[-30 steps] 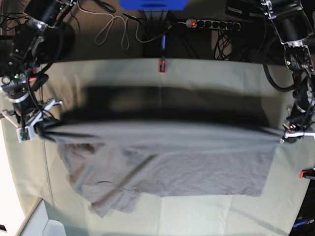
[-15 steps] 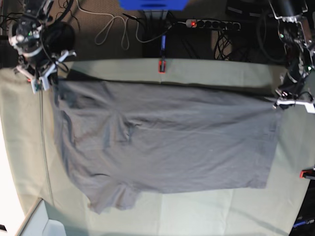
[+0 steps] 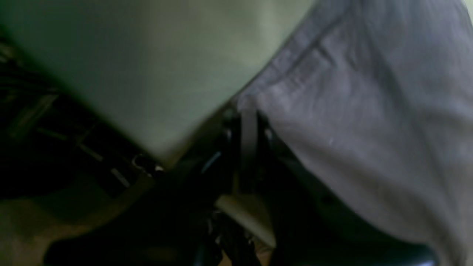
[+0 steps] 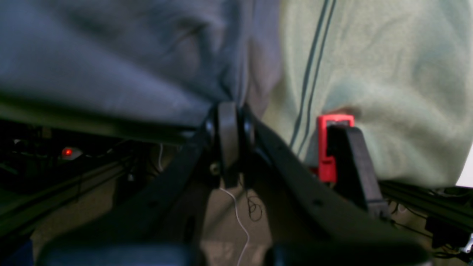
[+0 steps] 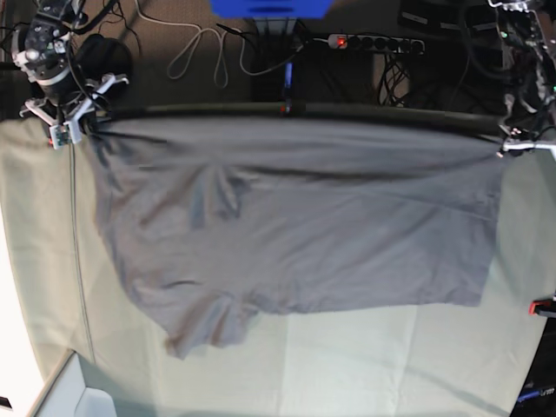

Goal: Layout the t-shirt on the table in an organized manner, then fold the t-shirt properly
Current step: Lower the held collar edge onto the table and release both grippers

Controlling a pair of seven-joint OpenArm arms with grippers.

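Note:
The dark grey t-shirt (image 5: pixel 287 226) is stretched wide across the far half of the table (image 5: pixel 347 365), its far edge pulled taut between both grippers and a sleeve trailing toward the near left. My right gripper (image 5: pixel 74 130) is at the far left corner, shut on the t-shirt's corner; the right wrist view shows its tips (image 4: pixel 229 111) pinching the t-shirt (image 4: pixel 111 66). At the far right, my left gripper (image 5: pixel 514 143) is shut on the other corner, and its wrist view shows the gripper (image 3: pixel 248 118) clamped on the t-shirt's hem (image 3: pixel 369 111).
A red clamp (image 4: pixel 330 147) grips the pale green table cloth (image 4: pixel 388 92) right beside my right gripper. Another red clamp (image 5: pixel 543 306) sits at the right edge. Cables and a power strip (image 5: pixel 365 41) lie beyond the far edge. A white box (image 5: pixel 78 395) is at the near left corner.
Both grippers carried the t-shirt's held edge from mid-table to the far edge. The cloth went from a bunched hanging band to a wide spread sheet.

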